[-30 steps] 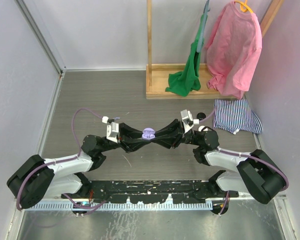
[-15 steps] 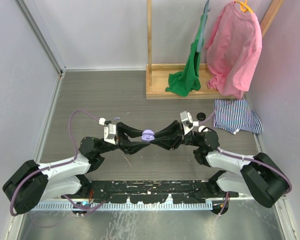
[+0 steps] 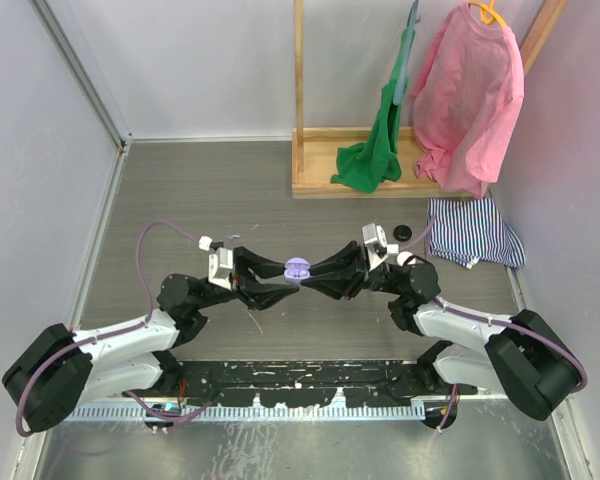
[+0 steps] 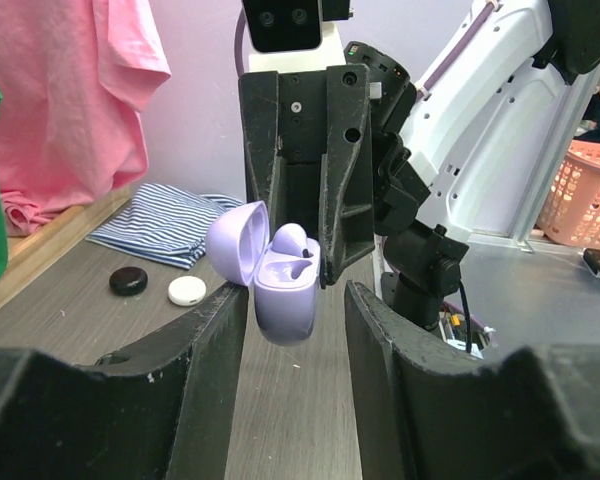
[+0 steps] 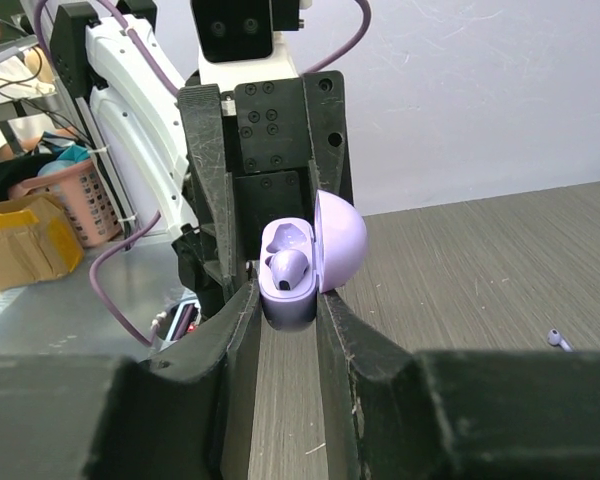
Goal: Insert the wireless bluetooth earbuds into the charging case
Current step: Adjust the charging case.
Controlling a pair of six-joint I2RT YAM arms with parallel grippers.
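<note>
Risk no. 1: dropping the charging case (image 5: 330,245). Sits clamped low on its base in right hand (image 5: 290,300), mid-air above worktop (image 3: 180,200), lid up, one lilac earbud (image 5: 288,265) seated inside. Could get twisted out of that narrow grip, or have lid knocked down, by any nudge from left hand (image 4: 296,288). Left hand: jaws apart, flanking case, holding nothing; can't tell if grazing it.

Risk no. 2: second earbud (image 5: 555,338), loose on worktop, well apart from both hands. Tiny and smooth, so prob. skids or pops out when pinched. Could also land wrong way round in a tilted case.

Around: black puck (image 4: 128,281) & white puck (image 4: 187,291) near striped cloth (image 4: 170,225); wooden rack (image 3: 350,160) w/ pink shirt (image 3: 468,95) at back. Main obstacle: hands nose to nose, crowding. Needs left hand backing off before reaching for loose earbud.
</note>
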